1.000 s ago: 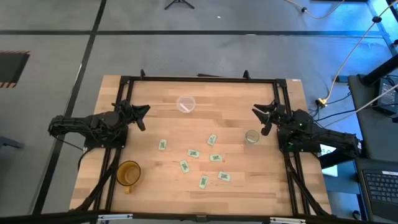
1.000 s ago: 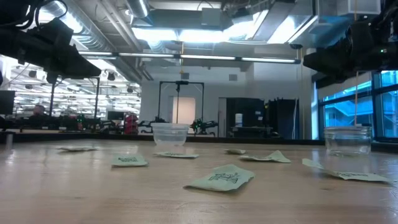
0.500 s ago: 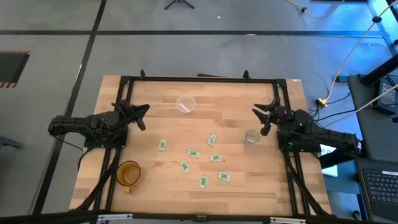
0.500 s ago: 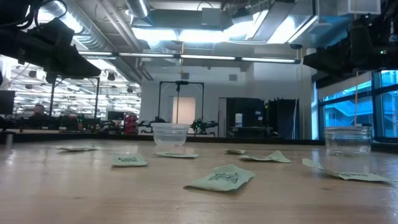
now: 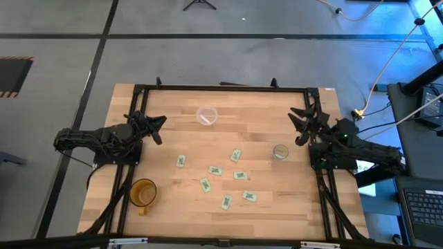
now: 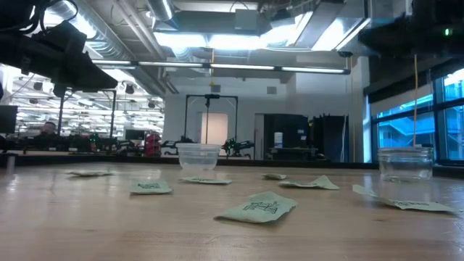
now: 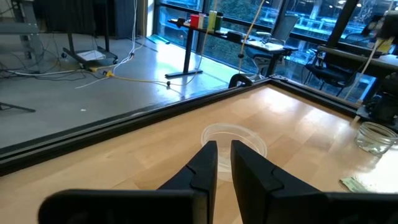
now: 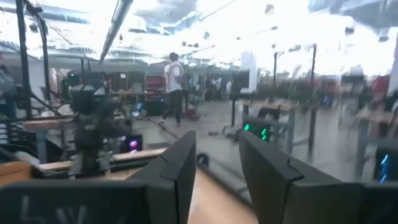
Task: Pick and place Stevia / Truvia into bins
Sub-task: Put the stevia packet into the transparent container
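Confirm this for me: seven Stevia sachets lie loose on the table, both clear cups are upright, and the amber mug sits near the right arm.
Wrong on one point: the amber mug sits near the left arm, at the table's front left corner, as the high view shows. The rest holds: seven Stevia sachets lie loose on the table, and the wider clear cup and the smaller glassy cup both stand upright.

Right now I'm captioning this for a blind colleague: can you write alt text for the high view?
Seven green-printed sachets lie scattered on a wooden table between a wide clear cup and a small glass cup. The left arm waits at one side and the right arm is rising at the other, left gripper and right gripper empty; an amber mug sits near the left arm.
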